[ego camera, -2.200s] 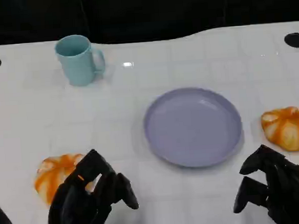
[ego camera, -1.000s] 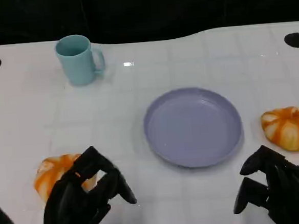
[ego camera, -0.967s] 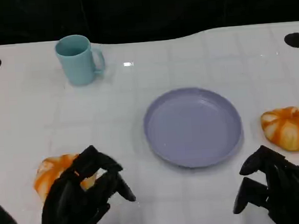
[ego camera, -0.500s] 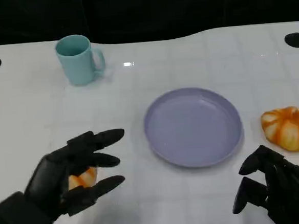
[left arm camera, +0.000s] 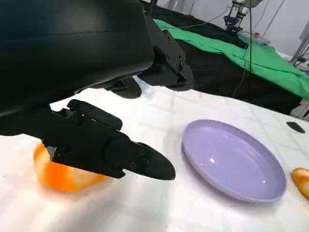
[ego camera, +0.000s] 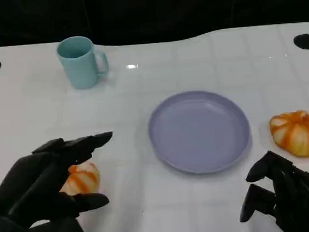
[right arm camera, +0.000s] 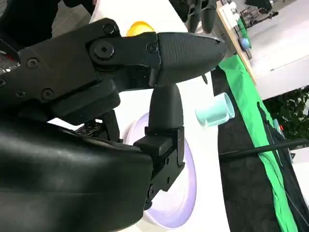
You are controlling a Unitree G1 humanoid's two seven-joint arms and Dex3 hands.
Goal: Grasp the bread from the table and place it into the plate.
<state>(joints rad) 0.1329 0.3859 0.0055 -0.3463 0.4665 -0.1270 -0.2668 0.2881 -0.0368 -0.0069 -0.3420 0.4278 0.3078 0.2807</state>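
Hovering left hand [ego camera: 40, 185] over bread [ego camera: 80, 179]

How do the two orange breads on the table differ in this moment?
The left bread is partly covered by the left hand, whose fingers spread over it; the right bread lies fully in sight, untouched. The left bread sits farther from the plate than the right one. Both are orange with pale stripes, outside the plate.

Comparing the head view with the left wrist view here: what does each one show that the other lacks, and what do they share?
Head view alone: the right hand, empty, at the near right. Left wrist view alone: green cloth behind the table. Both: the teal mug, only a sliver of it in the wrist view, the left hand with spread fingers over the left bread, the empty purple plate, and the second bread, cut off at the wrist picture's edge.
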